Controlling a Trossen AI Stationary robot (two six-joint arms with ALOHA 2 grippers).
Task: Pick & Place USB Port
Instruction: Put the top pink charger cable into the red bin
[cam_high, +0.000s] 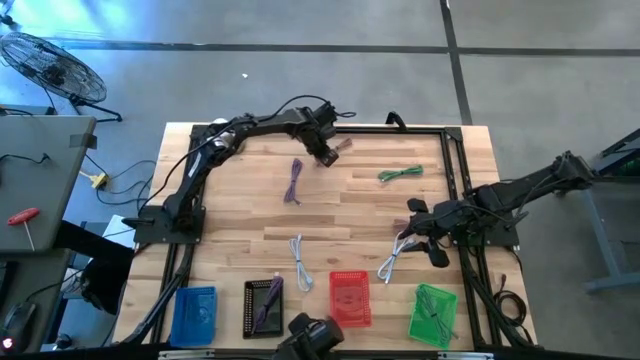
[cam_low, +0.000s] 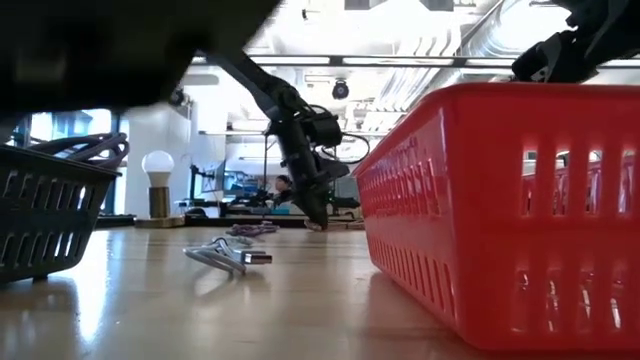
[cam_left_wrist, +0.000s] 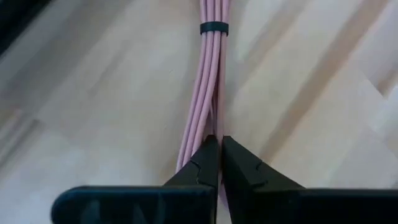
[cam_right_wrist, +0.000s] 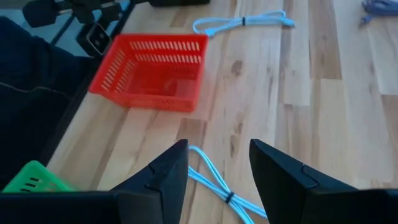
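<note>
A pink cable bundle (cam_left_wrist: 211, 81) with a black tie (cam_left_wrist: 214, 28) lies at the table's far middle (cam_high: 343, 147). My left gripper (cam_high: 325, 152) is down on it with its fingers shut (cam_left_wrist: 219, 149); in the low view it reaches the table top (cam_low: 318, 222). My right gripper (cam_high: 425, 238) is open and empty near the table's right side, its fingers (cam_right_wrist: 217, 165) standing above a light-blue cable (cam_right_wrist: 214, 183) without touching it. A red basket (cam_high: 350, 298) stands at the near edge. My left gripper pinches the pink bundle's end (cam_left_wrist: 202, 140) between its two fingertips. The fingers come slanting down from above. The rest of the bundle runs straight away from the fingers along the wooden table top, its strands held together by the black tie.
A purple cable (cam_high: 292, 182), a green cable (cam_high: 400, 173) and two light-blue cables (cam_high: 300, 262) (cam_high: 392, 262) lie on the table. Blue (cam_high: 195, 315), black (cam_high: 263, 305) and green (cam_high: 433, 315) baskets flank the red one at the near edge.
</note>
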